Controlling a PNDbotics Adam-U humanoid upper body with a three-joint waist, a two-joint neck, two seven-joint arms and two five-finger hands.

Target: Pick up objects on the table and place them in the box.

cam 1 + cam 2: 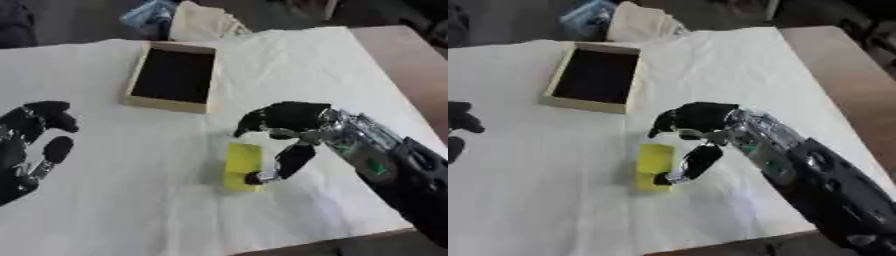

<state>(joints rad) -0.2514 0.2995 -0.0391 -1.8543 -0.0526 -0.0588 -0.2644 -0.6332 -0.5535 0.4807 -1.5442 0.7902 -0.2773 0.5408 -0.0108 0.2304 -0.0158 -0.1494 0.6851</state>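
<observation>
A: Largest first?

B: I see the white-clothed table [131, 210]. On it, far side, a shallow tan cardboard box with a dark interior [172, 76]; I see nothing in it.

A: Hands?

B: My right hand [284, 122] arches over the yellow rectangular block [241, 165], which lies flat on the cloth nearer than the box; thumb touching its right edge, fingers curved above, not closed. Left hand [31, 140] hovers open at the left edge.
</observation>
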